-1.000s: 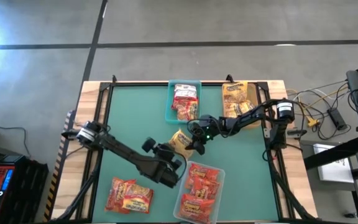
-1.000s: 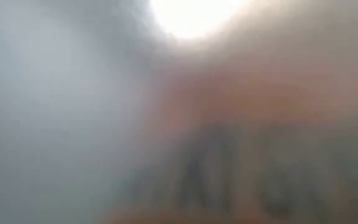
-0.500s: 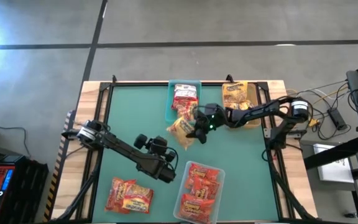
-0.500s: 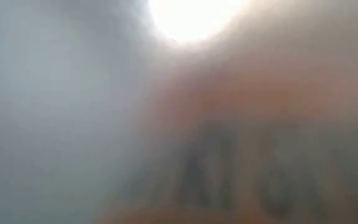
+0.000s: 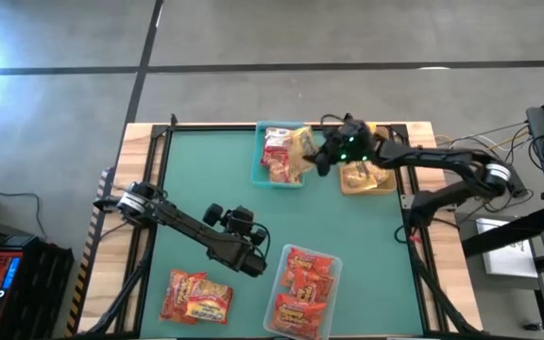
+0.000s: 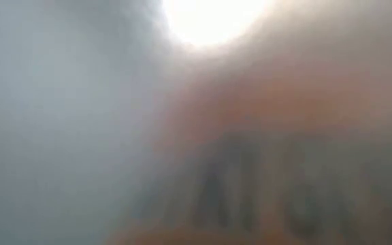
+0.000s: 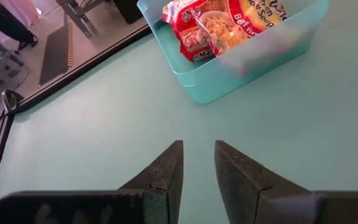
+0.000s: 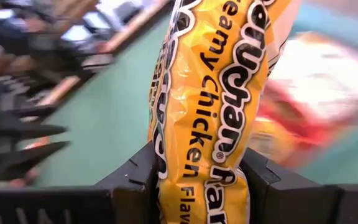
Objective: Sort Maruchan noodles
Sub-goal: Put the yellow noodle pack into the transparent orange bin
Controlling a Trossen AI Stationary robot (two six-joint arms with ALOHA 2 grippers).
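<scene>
One yellow crinkly plastic Maruchan packet [image 8: 211, 93] is pinched in the right claw [image 5: 321, 156] at twelve o'clock, beside one teal plastic bin [image 5: 264, 179]. Left claw [image 7: 197, 171], spread and empty, hovers at seven o'clock. Green bench [image 5: 366, 236], concrete floor [image 5: 253, 47].

- A smooth, matt green mat [image 5: 187, 170] is seen covering the table, framed by pale unfinished wood [image 5: 138, 137].
- The yellow Maruchan packet [image 8: 213, 93] is made of glossy, crinkled plastic film.
- The teal bin [image 7: 253, 59] is formed of smooth, slightly translucent plastic.
- The left gripper [image 7: 197, 171] fingers are moulded in matt black plastic.
</scene>
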